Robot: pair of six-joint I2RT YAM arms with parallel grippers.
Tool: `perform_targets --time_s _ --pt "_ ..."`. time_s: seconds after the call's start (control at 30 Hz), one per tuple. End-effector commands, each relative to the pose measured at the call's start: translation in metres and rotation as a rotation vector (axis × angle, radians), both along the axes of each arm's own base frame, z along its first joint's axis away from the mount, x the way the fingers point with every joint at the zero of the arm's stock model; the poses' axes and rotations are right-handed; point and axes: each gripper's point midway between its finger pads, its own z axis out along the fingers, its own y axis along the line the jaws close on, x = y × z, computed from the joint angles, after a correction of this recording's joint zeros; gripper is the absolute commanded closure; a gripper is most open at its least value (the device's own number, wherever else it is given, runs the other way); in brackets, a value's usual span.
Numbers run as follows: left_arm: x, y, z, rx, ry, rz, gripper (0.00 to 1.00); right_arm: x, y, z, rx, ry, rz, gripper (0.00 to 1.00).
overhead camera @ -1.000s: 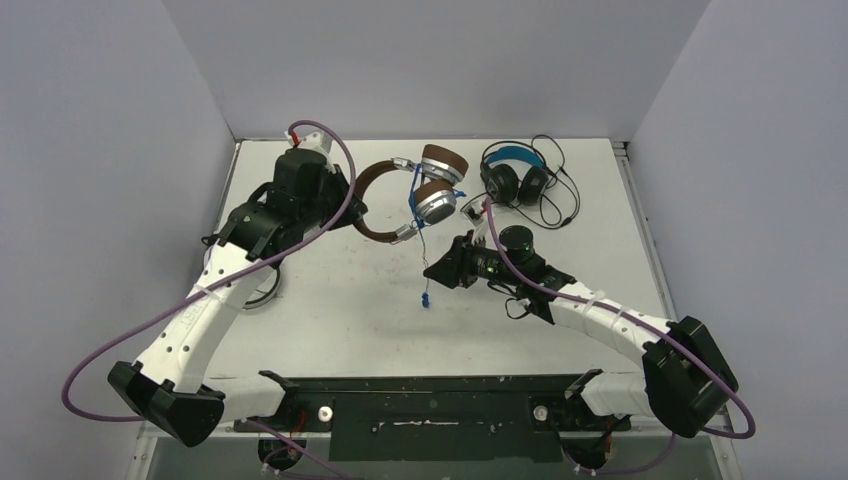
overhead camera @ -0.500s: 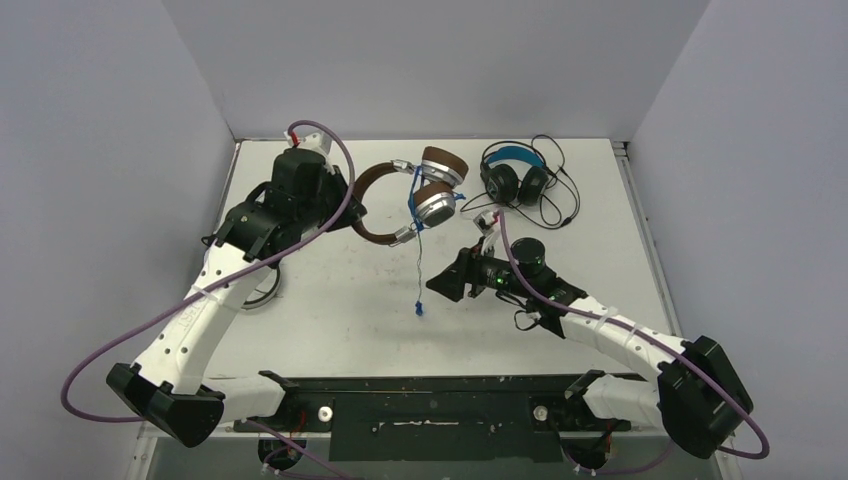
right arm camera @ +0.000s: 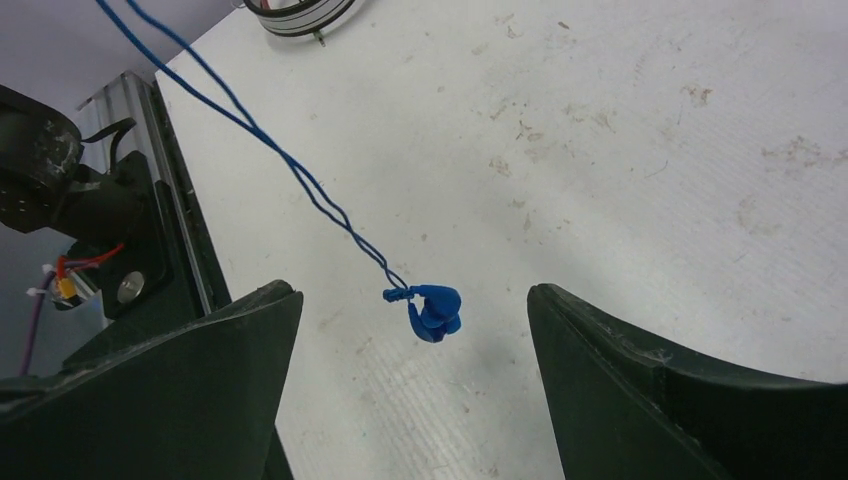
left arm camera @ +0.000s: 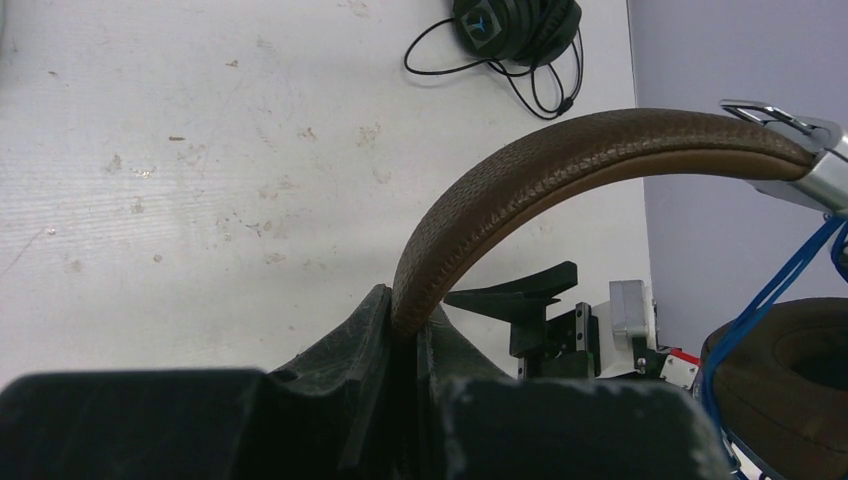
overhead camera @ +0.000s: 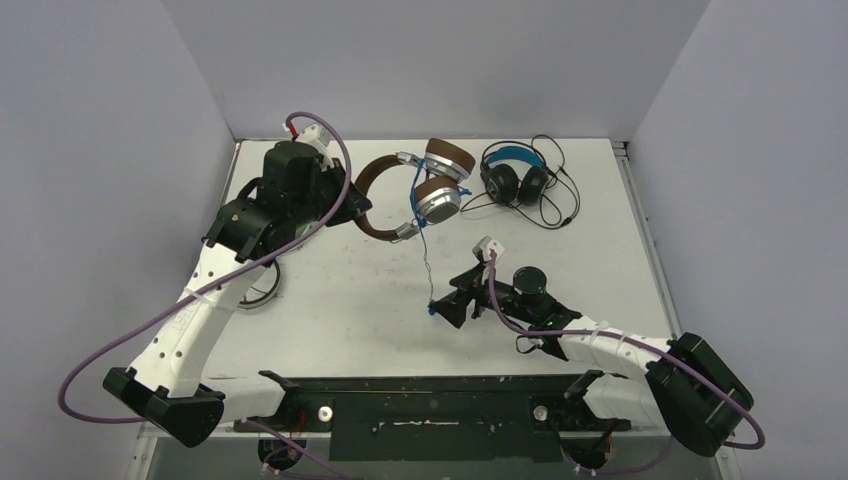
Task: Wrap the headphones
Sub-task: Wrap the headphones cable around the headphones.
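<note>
Brown leather over-ear headphones with silver-backed ear cups, held at the far middle of the white tabletop, headband toward the left arm, cups toward the right. Pinched at the padded headband by the left gripper, jaws clenched tight on the brown leather. Thin blue cord trailing from the cups toward the near side, its other part wound round them, ending in a small blue plug. Right gripper low over the tabletop, jaws spread wide to either side of that plug, touching nothing and holding nothing. Plug hanging in mid-air, clear of the surface.

Judged from this: wrapping of the brown pair well under way, with the headset secured and the cord end lined up for a pinch, and turns of cord seen around the cups. Likely left to do: closing on the plug end, then winding the rest of the cord round the headset.

Black headset with a blue headband lying just to the right of the brown pair, near the far edge, its black cord sprawled in loose loops beside it, so apparently unwrapped. Round ringed object mostly hidden under the left arm; too covered to name.

No box, tray or other container in view.
</note>
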Motion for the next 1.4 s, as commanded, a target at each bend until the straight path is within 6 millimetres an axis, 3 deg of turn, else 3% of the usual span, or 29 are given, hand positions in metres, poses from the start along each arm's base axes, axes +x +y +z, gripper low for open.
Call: perform_targets --time_s 0.0,0.2,0.43,0.57,0.7,0.83,1.0,1.17,1.37 --pt "0.0 -0.01 0.046 -0.105 -0.097 -0.039 1.0 0.018 0.017 0.038 0.057 -0.231 0.009 0.15" --pt "-0.001 -0.012 0.052 -0.107 -0.099 -0.054 1.0 0.032 0.039 0.045 0.043 -0.291 0.045 0.27" --pt "0.0 -0.012 0.056 -0.108 -0.099 -0.05 1.0 0.027 0.061 0.04 0.051 -0.294 0.112 0.43" --pt "0.0 -0.014 0.06 -0.116 -0.102 -0.056 1.0 0.026 0.065 0.033 0.049 -0.282 0.124 0.64" --pt "0.0 -0.013 0.063 -0.118 -0.107 -0.056 1.0 0.024 0.064 0.026 0.045 -0.264 0.122 0.78" --pt "-0.001 -0.013 0.062 -0.116 -0.104 -0.057 1.0 0.024 0.06 0.022 0.043 -0.249 0.103 1.0" --pt "-0.005 -0.014 0.057 -0.101 -0.107 -0.086 1.0 0.03 0.047 0.022 0.043 -0.23 0.045 1.0" --pt "-0.022 -0.026 0.055 -0.095 -0.157 -0.247 1.0 0.049 0.019 0.026 0.117 -0.149 -0.001 1.0" --pt "-0.042 -0.034 0.032 -0.051 -0.202 -0.419 1.0 0.076 -0.003 0.034 0.122 -0.083 -0.048 1.0"
